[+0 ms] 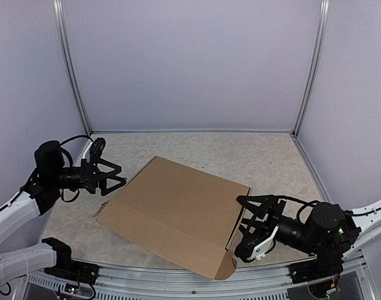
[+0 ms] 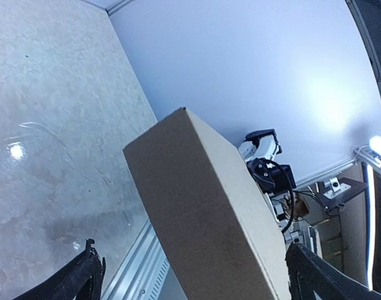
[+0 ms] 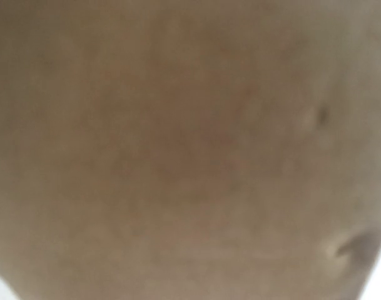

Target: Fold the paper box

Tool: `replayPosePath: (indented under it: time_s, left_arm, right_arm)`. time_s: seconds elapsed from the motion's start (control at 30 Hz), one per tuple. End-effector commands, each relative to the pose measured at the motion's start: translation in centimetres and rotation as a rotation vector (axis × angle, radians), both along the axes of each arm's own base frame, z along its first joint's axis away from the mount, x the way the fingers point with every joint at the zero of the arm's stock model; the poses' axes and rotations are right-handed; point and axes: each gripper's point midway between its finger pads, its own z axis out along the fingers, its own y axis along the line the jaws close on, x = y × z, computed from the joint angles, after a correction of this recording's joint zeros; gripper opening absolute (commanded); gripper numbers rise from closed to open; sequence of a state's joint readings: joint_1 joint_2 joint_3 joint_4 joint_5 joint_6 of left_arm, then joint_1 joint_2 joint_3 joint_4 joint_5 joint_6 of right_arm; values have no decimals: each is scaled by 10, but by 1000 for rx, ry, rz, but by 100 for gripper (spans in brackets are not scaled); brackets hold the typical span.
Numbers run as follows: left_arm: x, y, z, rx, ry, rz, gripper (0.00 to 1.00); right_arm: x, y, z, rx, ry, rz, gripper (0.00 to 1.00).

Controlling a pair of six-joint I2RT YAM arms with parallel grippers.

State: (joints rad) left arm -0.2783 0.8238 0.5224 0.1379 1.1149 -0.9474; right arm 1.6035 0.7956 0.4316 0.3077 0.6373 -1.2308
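- Nearest at left, the left gripper (image 1: 113,177) had fingers spread wide, grasping nothing, just beside the paper box (image 1: 177,209).
- Above the table (image 1: 271,156), the paper box hung closed, turned diagonally.
- At its right edge, the right gripper (image 1: 240,226) held it, fingers clenched.

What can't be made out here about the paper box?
- Right wrist view: only blurred cardboard of the paper box fills the picture; no folds or jaws show.
- Top view: the box's inside, hidden under its top panel.
- Left wrist view: the box's lower end, cut off by the bottom edge.
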Motion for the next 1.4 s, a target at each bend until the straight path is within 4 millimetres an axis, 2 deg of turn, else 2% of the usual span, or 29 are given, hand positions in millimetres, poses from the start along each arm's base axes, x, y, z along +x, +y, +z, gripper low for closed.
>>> replayPosePath:
  time_s: [0.0,0.27,0.47,0.57,0.73,0.9,1.13,1.37]
  left_arm:
    - [11,22,9,82,-108,122,99]
    - [17,42,33,187,-288,279,99]
    - [24,64,47,280,-399,445,99]
    - [27,72,49,295,-426,512,99]
    - [25,71,49,261,-442,516,99]
    - [31,71,39,279,-411,517,99]
    - [46,65,26,329,-395,531,99]
    - [56,54,-9,550,-386,519,99]
  right_arm:
    - [1,-2,2,56,199,-17,14]
    - [19,4,-13,115,493,-27,13]
    - [36,5,-28,183,760,15,9]
    - [45,7,-30,259,875,71,8]
    - [59,7,-38,351,1035,152,7]
    - [71,7,-60,384,1141,187,6]
    - [79,20,-99,342,1239,220,5]
    - [88,24,-133,311,1284,226,4]
